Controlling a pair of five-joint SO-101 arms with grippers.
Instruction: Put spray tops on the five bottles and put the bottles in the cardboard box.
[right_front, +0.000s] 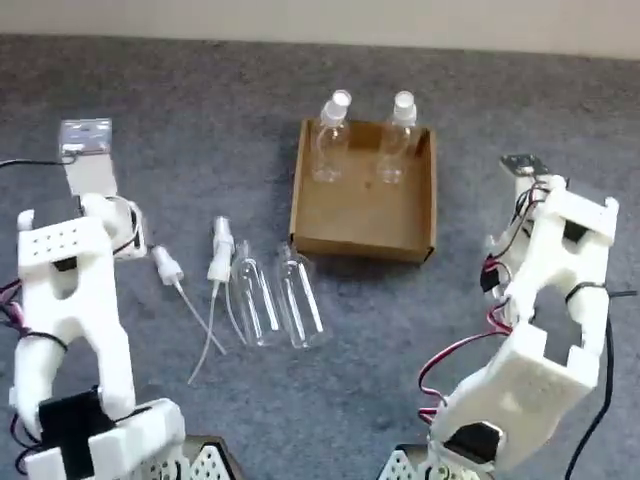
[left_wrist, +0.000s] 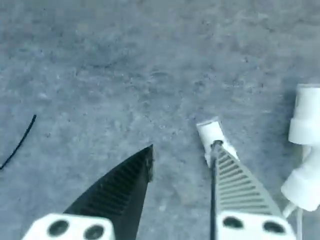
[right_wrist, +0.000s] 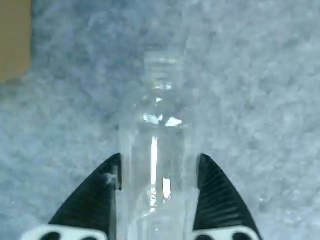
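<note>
We are recording one clear bottle (right_wrist: 155, 150) between the black fingers of the right gripper (right_wrist: 159, 168), which is closed against its sides. Its threaded neck is bare and pointing away from the wrist. We cannot tell whether it is resting on the grey carpet (right_front: 200, 120) or lifted.

Beside it we are seeing a corner of the cardboard box (right_wrist: 14, 40). In the overhead view the box (right_front: 365, 212) is holding two capped bottles (right_front: 330, 140) (right_front: 398, 140), side by side at its far wall.

Just in front of the box's near left corner, two uncapped bottles (right_front: 255, 300) (right_front: 302, 305) are lying parallel on the carpet. Next to them we are noting two loose spray tops (right_front: 166, 266) (right_front: 220, 255) with their tubes trailing.

The left gripper (left_wrist: 181, 150) is hanging over bare carpet near those tops, fingers spread apart and holding nothing.
</note>
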